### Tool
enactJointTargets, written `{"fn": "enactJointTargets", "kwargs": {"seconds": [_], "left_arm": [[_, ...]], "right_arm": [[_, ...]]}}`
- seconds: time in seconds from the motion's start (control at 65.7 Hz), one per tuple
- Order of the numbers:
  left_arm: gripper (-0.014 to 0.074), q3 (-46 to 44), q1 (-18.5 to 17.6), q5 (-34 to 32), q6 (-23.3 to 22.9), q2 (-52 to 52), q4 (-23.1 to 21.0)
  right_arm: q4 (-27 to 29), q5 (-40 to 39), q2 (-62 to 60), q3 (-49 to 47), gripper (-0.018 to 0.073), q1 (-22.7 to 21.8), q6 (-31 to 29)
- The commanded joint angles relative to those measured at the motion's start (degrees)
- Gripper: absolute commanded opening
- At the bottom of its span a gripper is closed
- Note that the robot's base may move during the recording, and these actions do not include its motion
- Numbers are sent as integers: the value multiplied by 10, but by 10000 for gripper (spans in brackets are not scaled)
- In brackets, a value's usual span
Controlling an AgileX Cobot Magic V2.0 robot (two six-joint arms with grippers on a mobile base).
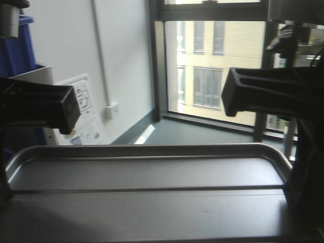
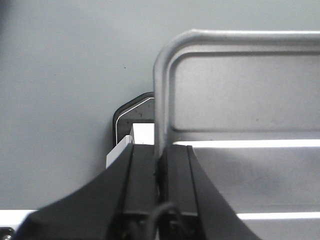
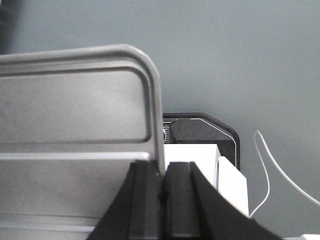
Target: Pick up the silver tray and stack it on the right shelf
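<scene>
Left wrist view: left hand (image 2: 160, 157) pinches silver tray (image 2: 240, 100) rim; right wrist view: right hand (image 3: 162, 172) pinches opposite rim. Risk: uneven arm travel could twist tray, thin-edge grip slips, tray drops.

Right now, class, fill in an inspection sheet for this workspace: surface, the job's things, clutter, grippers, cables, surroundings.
Surface: no table seen; grey floor lies below the tray.
Job's things: silver tray held up between both arms, ridges showing across its floor; right shelf not in view.
Clutter: blue bin at upper left; dark-edged unit with white blocks beneath the tray, unclear what it is.
Grippers: left gripper shut on the tray's left rim; right gripper shut on its right rim.
Cables: thin white cable over the floor.
Surroundings: white wall, wall box, window facing a yellow building.
</scene>
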Motion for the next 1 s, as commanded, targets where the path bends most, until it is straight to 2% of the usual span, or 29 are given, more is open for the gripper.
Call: {"fn": "enactJointTargets", "kwargs": {"seconds": [0.0,0.99], "left_arm": [[-100,-12,-4,60,10,-14,23],[-100,-12,-4,60,10,-14,23]], "right_arm": [[-44,23,-10,-16,73,-3,-1],[-44,24,-10,-16,73,-3,-1]]}}
